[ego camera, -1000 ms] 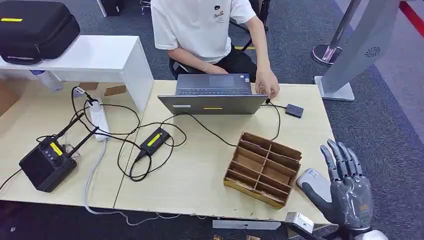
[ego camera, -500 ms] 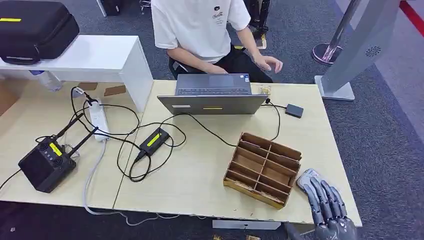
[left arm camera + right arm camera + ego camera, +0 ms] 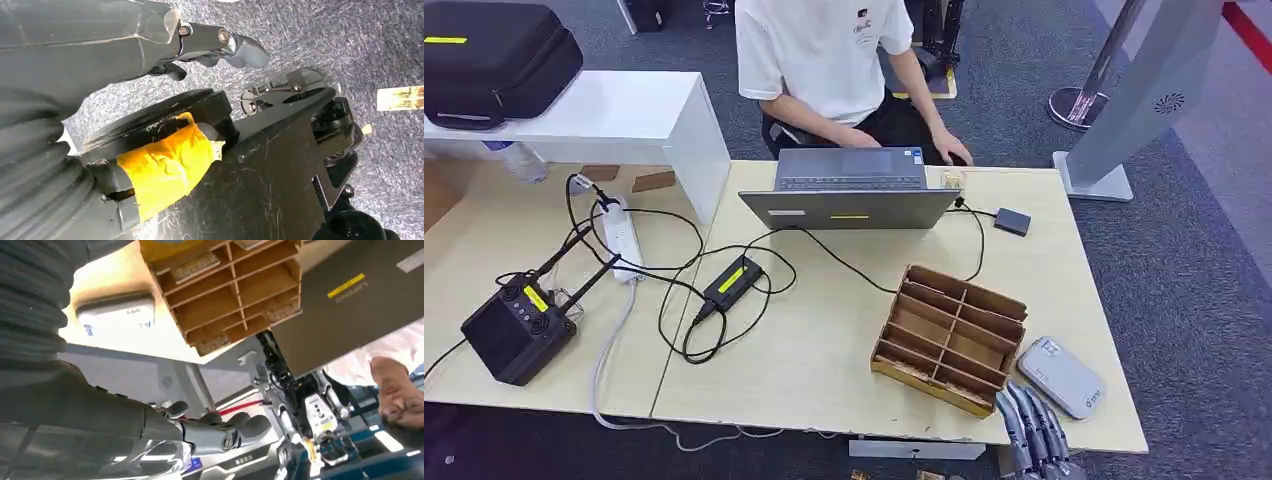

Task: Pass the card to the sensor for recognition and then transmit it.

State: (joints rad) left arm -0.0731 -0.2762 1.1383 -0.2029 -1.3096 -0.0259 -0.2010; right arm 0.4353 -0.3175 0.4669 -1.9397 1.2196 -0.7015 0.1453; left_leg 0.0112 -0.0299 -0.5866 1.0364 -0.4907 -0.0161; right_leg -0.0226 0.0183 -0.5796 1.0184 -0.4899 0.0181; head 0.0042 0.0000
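A flat grey sensor device [image 3: 1061,376] lies at the table's front right corner, beside a wooden divided box [image 3: 951,335]; the right wrist view shows the device [image 3: 117,315] too. A small yellowish card-like piece [image 3: 951,179] lies by the laptop's right corner, too small to tell for certain. My right hand [image 3: 1034,440] is held above table height at the table's front edge, by the box's front right corner, with fingers [image 3: 225,429] apart and nothing in them. My left hand [image 3: 215,42] hangs beside my body over the carpet and holds nothing.
A person in a white shirt [image 3: 824,50] sits behind an open laptop [image 3: 849,190]. A small black box [image 3: 1013,221] sits on a cable to the right. Cables, a power strip [image 3: 621,238] and a black radio unit [image 3: 514,330] cover the left table.
My right hand has moved from beside the sensor device to the table's front edge, still raised, uncovering the device. The person's hand drew back from the laptop's right corner, where the small piece now lies.
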